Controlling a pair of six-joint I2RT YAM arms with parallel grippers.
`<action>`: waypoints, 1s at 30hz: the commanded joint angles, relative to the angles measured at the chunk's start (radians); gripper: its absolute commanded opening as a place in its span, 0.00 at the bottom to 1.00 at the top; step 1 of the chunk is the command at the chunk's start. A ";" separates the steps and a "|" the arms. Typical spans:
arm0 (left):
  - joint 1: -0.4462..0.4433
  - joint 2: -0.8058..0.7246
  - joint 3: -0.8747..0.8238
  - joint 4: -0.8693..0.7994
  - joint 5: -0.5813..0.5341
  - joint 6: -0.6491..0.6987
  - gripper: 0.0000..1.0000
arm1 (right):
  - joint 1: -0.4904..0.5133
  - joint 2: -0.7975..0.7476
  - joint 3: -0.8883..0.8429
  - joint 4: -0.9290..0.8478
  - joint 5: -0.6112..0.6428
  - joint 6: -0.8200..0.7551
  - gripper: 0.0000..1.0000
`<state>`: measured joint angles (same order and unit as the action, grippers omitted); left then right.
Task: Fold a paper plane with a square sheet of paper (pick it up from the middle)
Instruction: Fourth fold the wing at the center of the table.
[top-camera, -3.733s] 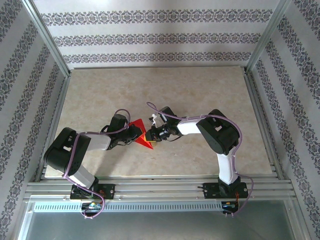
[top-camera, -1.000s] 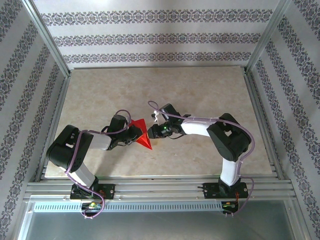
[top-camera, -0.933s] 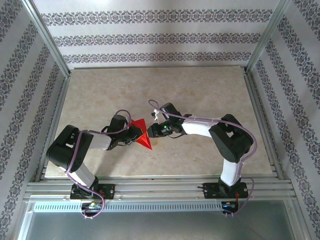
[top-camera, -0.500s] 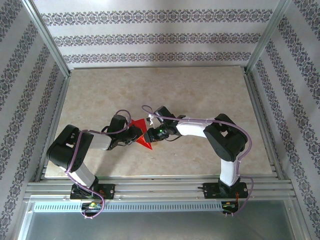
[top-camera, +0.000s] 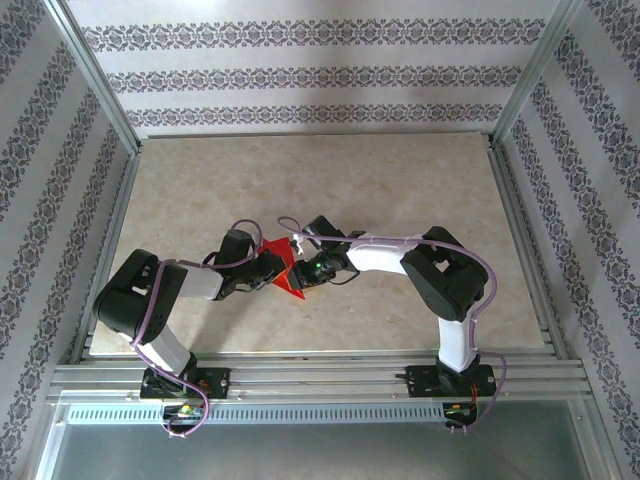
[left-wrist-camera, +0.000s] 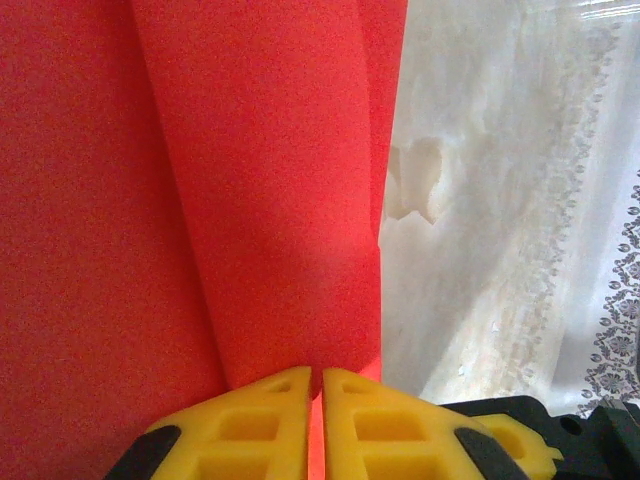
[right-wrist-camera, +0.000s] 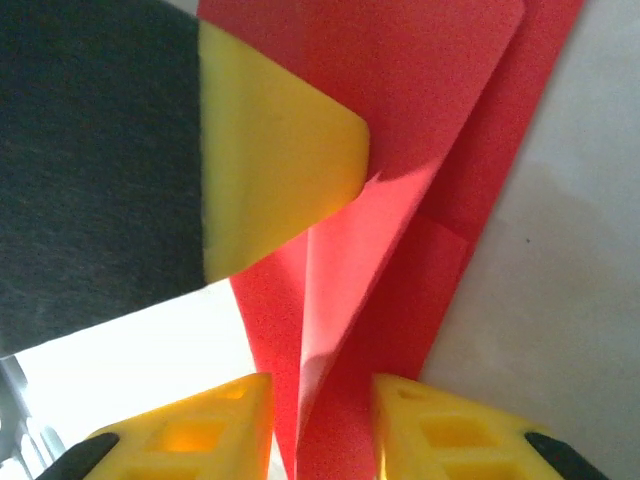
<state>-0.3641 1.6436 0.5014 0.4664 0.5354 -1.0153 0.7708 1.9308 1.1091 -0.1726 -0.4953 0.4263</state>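
The paper plane (top-camera: 283, 272), a bright red pointed wedge with layered creases, stands above the table's (top-camera: 400, 190) near middle. Left wrist view: left gripper (left-wrist-camera: 315, 385) pinched tight on its edge. Right wrist view: right gripper (right-wrist-camera: 320, 400) half-open, astride a loose fold.

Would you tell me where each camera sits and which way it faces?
Top: high behind the robot, looking down on the table; left arm and right arm meet at the paper.
Left wrist: looks along the left fingers, shut on the paper.
Right wrist: looks along the right fingers, parted around the paper.
Shared: the paper in every view.
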 joint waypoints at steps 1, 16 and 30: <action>0.013 0.023 -0.001 0.006 0.002 -0.009 0.12 | 0.009 0.020 0.016 -0.038 0.046 -0.028 0.31; 0.014 0.010 0.021 0.007 0.023 0.007 0.16 | -0.034 0.043 -0.043 0.037 -0.052 0.010 0.21; 0.013 0.026 0.035 0.067 0.063 -0.002 0.19 | -0.046 0.055 -0.059 0.049 -0.063 0.019 0.18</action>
<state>-0.3595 1.6627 0.5220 0.4870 0.5728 -1.0187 0.7288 1.9511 1.0771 -0.1131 -0.5758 0.4419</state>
